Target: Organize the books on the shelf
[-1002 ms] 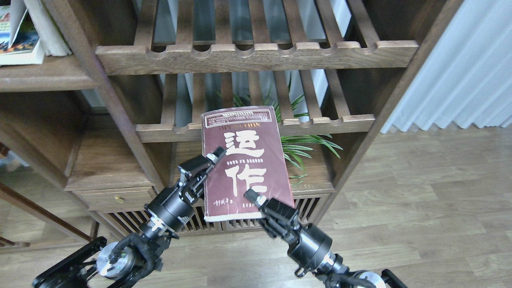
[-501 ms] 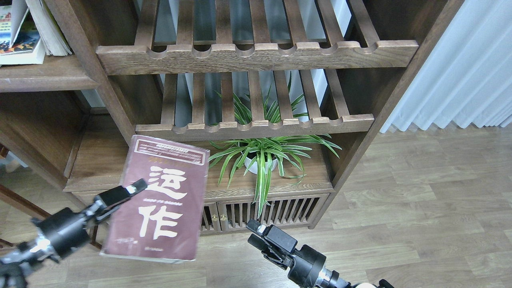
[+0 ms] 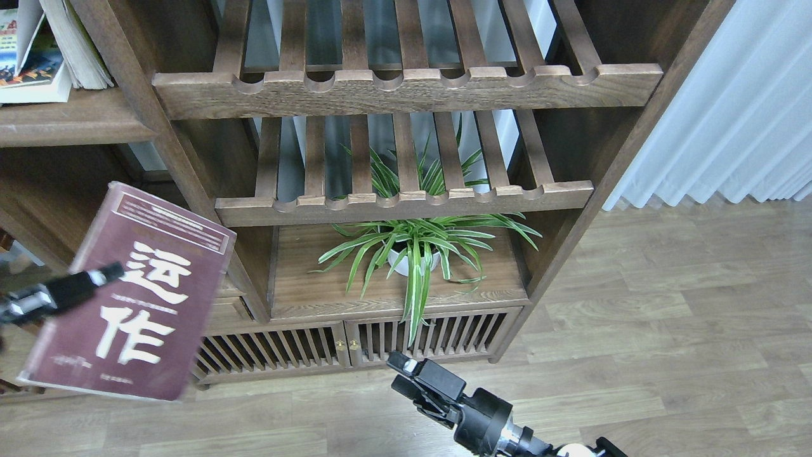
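The left fingers (image 3: 101,277) pinch the left edge of the maroon book (image 3: 130,292), one dark finger lying across its front cover just beside the white characters. The book hangs in the air at the lower left, in front of the bookcase (image 3: 190,171) and over the wooden floor (image 3: 666,330), touching no board. Its cover faces the camera, and its long axis runs from lower left to upper right: the top edge (the one with the pale banner) points up and to the right, towards the bookcase upright, while the bottom edge sits low near the left border. The picture of it is slightly blurred.

The right fingers (image 3: 406,374) hold nothing; they are seen end-on and dark at the bottom centre, so I cannot tell whether they are spread or closed.

On the shelf (image 3: 70,124) at the upper left, other books (image 3: 38,57) rest, partly cut off. A potted plant (image 3: 412,254) stands well apart in the middle bay.
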